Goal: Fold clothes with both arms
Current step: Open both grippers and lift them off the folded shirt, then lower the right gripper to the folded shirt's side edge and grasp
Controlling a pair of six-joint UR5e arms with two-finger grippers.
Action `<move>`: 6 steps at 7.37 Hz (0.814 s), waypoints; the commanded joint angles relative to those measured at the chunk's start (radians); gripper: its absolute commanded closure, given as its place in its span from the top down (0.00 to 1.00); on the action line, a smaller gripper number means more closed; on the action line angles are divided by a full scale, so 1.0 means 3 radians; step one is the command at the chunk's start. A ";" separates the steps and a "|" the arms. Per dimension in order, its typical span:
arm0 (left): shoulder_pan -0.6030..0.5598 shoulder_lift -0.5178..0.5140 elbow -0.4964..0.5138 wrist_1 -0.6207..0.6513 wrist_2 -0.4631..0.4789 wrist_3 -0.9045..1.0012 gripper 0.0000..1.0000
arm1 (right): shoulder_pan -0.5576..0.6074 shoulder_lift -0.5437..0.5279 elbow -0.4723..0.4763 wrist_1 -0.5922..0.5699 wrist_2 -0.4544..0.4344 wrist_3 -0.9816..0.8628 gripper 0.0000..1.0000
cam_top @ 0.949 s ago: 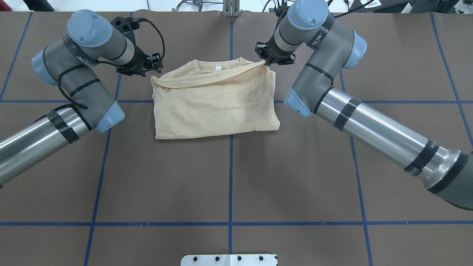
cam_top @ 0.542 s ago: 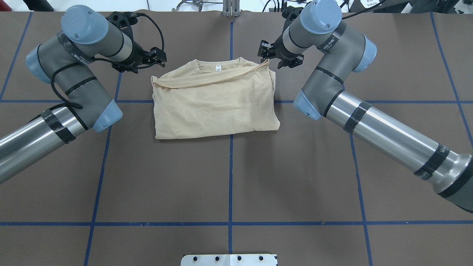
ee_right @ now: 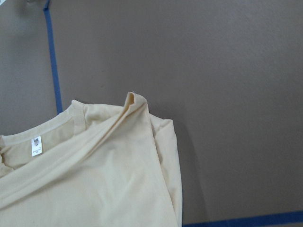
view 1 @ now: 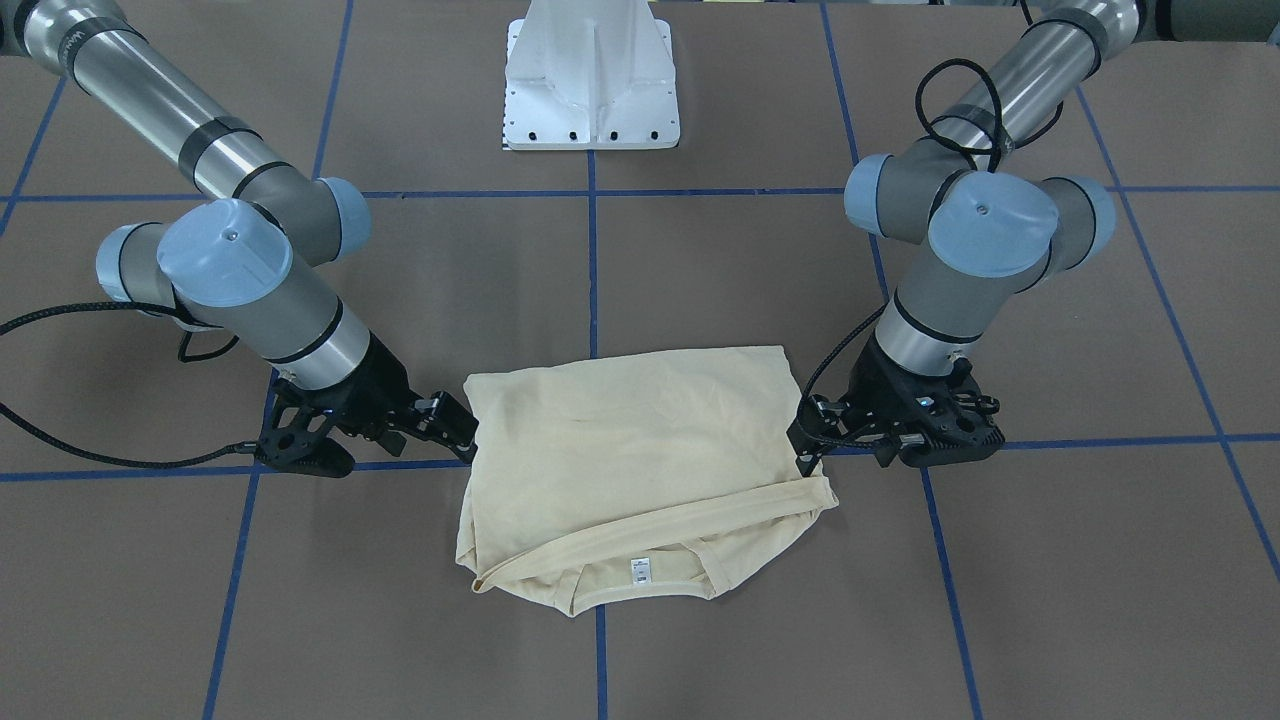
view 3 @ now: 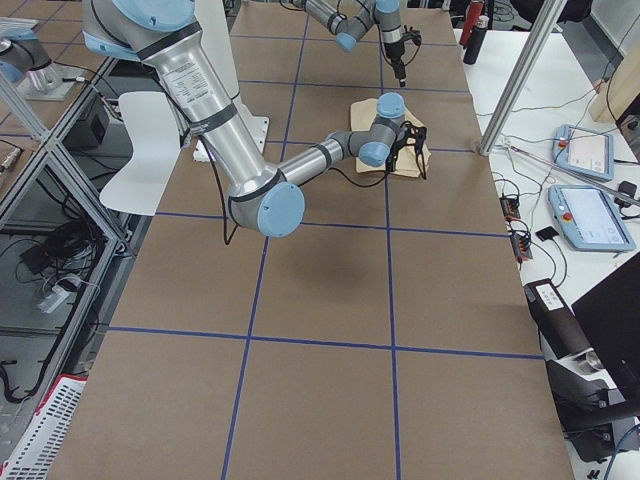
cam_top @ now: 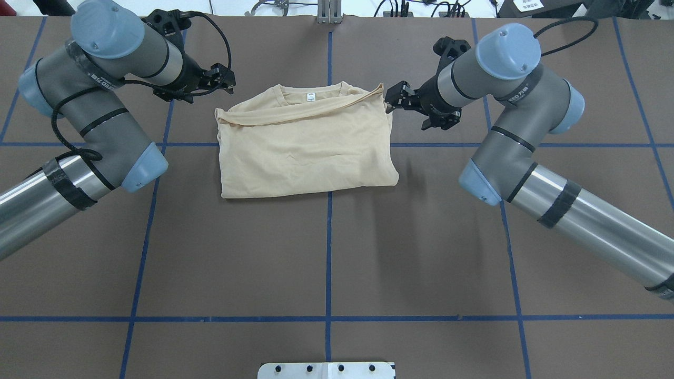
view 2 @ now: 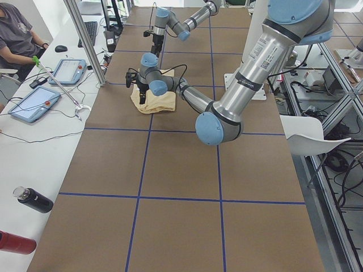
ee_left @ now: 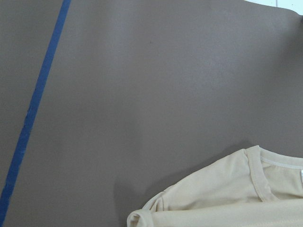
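Shirt (cam_top: 305,152): plain pale cream-yellow; neck label (cam_top: 310,97) white. Table (cam_top: 421,252): matte brown, gridded with blue tape lines (cam_top: 328,252). Left arm (cam_top: 100,116) and right arm (cam_top: 579,221): silver-grey, light-blue joint caps, black bands. Left gripper (cam_top: 226,79) and right gripper (cam_top: 392,99): black. Pedestal base (view 1: 592,80): white.

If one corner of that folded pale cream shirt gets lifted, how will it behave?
The pale cream shirt is probably floppy: its folded-over edge sags and wrinkles, so layers would likely unfold. It looks thin and light; a push would probably bunch it.

Left end effector (cam_top: 227,78) spread, right end effector (cam_top: 389,99) spread, both low
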 commanded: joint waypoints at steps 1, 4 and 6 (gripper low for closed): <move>0.0000 0.0006 -0.0038 0.0005 -0.0005 -0.0006 0.99 | -0.0171 -0.0227 0.0193 0.0000 -0.0156 0.0275 1.00; -0.0005 0.0118 -0.0252 0.0005 0.0011 -0.0011 0.99 | -0.0371 -0.0187 0.0167 -0.0010 -0.0280 0.0271 1.00; -0.0005 0.0261 -0.0503 0.0005 0.0026 -0.0011 0.99 | -0.0422 -0.0131 0.0172 -0.0142 -0.0285 0.0271 1.00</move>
